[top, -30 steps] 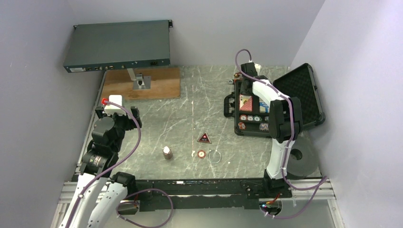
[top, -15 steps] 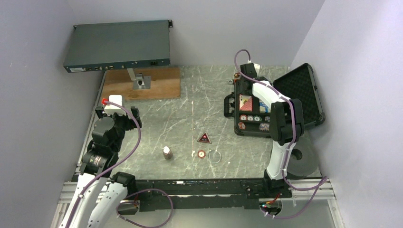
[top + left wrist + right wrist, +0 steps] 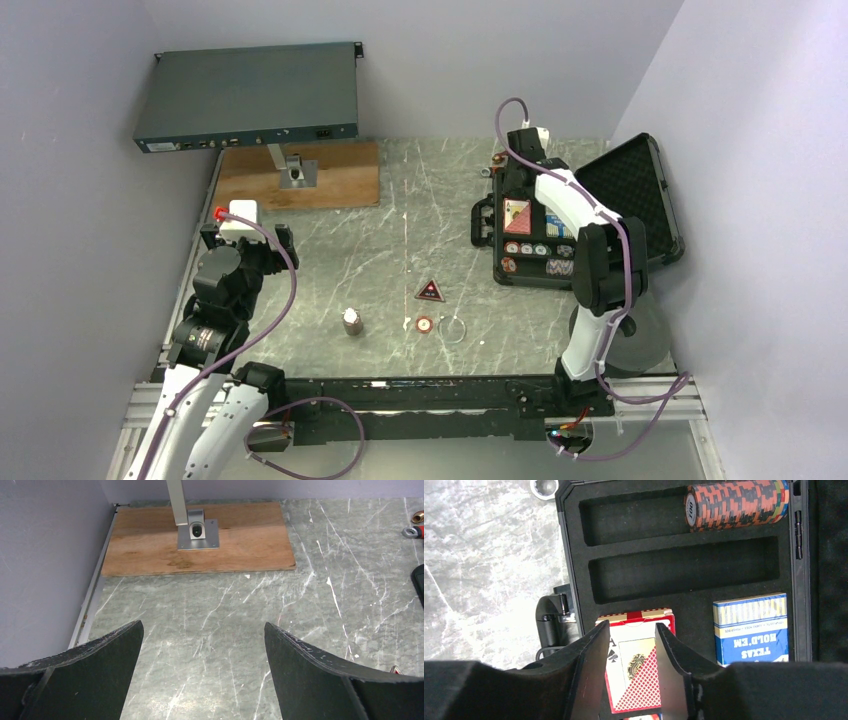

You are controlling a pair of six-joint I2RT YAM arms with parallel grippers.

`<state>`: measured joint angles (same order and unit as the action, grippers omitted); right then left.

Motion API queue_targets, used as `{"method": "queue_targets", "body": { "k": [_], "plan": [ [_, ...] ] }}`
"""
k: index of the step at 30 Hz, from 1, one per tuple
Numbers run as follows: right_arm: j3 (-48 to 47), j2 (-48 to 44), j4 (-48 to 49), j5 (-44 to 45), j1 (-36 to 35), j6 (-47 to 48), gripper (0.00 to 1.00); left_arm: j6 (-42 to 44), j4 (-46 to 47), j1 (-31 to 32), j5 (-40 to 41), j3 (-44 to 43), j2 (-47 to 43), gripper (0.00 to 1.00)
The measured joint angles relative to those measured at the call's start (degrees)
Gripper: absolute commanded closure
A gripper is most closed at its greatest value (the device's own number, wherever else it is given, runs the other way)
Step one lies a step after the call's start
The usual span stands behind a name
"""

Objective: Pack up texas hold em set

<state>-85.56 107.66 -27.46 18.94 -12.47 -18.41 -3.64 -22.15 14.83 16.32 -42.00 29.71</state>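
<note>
Top view: case point(image 3: 632, 188) open at right; triangle point(image 3: 430, 291) and chip point(image 3: 425, 324) loose mid-table, well apart from it.
Left wrist: our left gripper point(image 3: 202, 630) wide, empty.
Right wrist: our right gripper point(image 3: 631, 630) narrowly parted over the seated red deck point(image 3: 634, 667).
Next: we'd fetch the loose pieces.

pale lilac walls around a marbled table

plain lilac-grey walls point(image 3: 70, 250) close in on three sides, evenly lit with soft shadows. the table point(image 3: 350, 260) has a grey-green top veined with white. at its far left lies a wooden board point(image 3: 340, 185) bearing a metal stand point(image 3: 297, 173), with a flat grey-blue rack box point(image 3: 250, 95) above it
</note>
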Motion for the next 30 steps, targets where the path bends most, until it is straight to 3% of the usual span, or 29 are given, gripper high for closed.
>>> {"method": "queue_targets", "body": {
  "k": [7, 17, 30],
  "plan": [
    [0.00, -0.50, 0.04, -0.04, 0.00, -0.02, 0.66, 0.02, 0.00, 0.00, 0.00, 0.00, 0.00, 0.03],
    [6.62, 0.33, 3.80, -2.45, 0.00, -0.70, 0.67, 0.02, 0.00, 0.00, 0.00, 0.00, 0.00, 0.03],
    [7.45, -0.02, 5.86, -3.08, 0.00, -0.70, 0.66, 0.02, 0.00, 0.00, 0.00, 0.00, 0.00, 0.03]
  ]
}}
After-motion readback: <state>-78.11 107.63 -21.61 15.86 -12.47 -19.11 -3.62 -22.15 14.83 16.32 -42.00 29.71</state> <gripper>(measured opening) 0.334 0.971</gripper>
